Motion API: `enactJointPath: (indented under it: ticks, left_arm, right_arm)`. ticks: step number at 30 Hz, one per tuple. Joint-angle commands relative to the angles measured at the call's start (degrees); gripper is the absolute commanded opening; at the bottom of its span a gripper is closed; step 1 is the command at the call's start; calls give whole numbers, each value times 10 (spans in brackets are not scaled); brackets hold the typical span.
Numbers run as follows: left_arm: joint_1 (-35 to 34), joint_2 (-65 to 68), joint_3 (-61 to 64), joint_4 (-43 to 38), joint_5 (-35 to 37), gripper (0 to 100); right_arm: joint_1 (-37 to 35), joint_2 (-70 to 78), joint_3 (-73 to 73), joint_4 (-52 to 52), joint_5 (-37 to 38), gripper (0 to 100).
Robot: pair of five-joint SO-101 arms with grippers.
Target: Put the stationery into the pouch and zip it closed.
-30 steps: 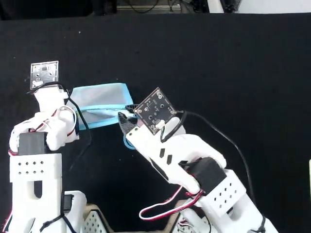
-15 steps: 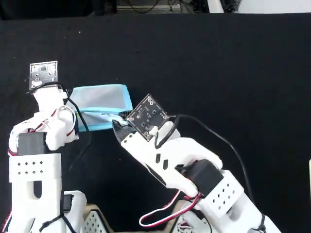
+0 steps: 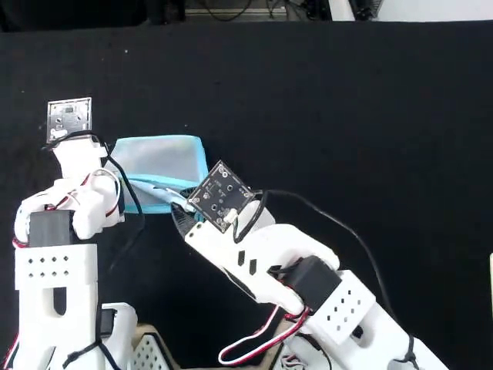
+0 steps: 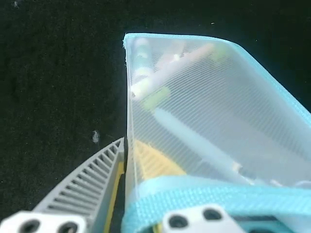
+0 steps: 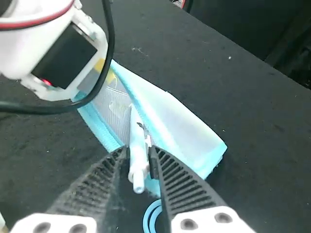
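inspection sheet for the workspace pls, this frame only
Surface: black table, dark and even.
Job's things: mesh pouch lying flat, stationery visible inside; white pen at its blue-trimmed edge.
Clutter: blue loop beside the pouch, purpose unclear.
Grippers: left gripper shut on the pouch's end; right gripper shut on the white pen.
Cables: black cable along the right arm; red-white wires near its base.
Surroundings: loose cords past the table's far edge.

White plastic arms point(image 3: 262, 250), black motors, red-and-white cables; the right claw point(image 5: 137, 153) has dark ribbed fingers point(image 5: 92, 188).
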Motion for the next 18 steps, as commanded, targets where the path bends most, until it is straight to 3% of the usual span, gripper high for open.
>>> enactJointPath:
  ticks: [1,13,18]
  left_arm:
    - [-7,3,-1,-4,5,30]
    - [-7,3,-1,-4,5,30]
    - [-7,3,-1,-4,5,30]
  right_arm:
    - [-11,-7,0,-12,5,16]
    - [-11,-7,0,-12,5,22]
    - [-11,-7,1,-9,2,214]
